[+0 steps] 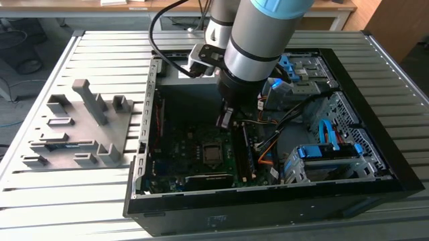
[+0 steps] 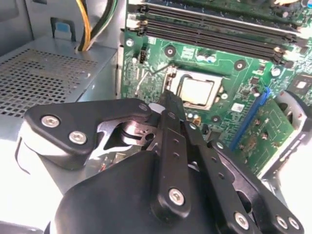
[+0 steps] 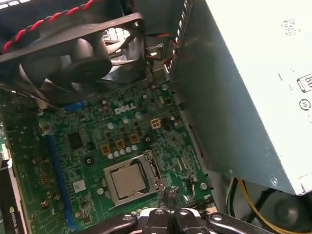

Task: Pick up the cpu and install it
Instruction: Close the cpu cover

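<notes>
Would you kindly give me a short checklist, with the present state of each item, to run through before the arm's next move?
1. The cpu lies in the socket on the motherboard: ok.
2. The cpu sits flat, silver top up, in both wrist views: ok.
3. Pincer holds nothing: ok.
4. Pincer hangs above the board, beside the socket, inside the case: ok.
5. The socket's frame is latched over the cpu: cannot tell.
6. Cables lie clear of the socket: ok.
</notes>
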You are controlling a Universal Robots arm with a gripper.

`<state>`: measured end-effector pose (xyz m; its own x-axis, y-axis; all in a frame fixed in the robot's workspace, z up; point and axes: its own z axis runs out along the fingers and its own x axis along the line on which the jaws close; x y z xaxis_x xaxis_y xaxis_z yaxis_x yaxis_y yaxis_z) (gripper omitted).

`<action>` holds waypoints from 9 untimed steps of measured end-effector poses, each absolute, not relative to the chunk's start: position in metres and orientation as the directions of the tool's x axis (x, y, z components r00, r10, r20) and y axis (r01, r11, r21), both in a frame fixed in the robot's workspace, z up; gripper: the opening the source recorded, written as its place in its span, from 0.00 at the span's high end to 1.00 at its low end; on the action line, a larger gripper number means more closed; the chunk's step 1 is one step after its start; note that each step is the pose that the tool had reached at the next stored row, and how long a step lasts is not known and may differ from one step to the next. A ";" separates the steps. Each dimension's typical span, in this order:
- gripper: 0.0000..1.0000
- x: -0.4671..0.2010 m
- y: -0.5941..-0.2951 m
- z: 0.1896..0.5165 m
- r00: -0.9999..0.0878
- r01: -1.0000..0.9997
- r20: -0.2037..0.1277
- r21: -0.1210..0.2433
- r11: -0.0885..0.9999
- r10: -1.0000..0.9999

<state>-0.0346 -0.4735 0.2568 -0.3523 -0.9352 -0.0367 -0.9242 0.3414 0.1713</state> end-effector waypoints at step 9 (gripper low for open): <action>0.90 -0.035 -0.474 0.256 -0.308 -0.943 -0.044 0.146 0.299 -0.950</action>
<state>-0.0348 -0.4735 0.2562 -0.3081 -0.9503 -0.0443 -0.9430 0.2989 0.1464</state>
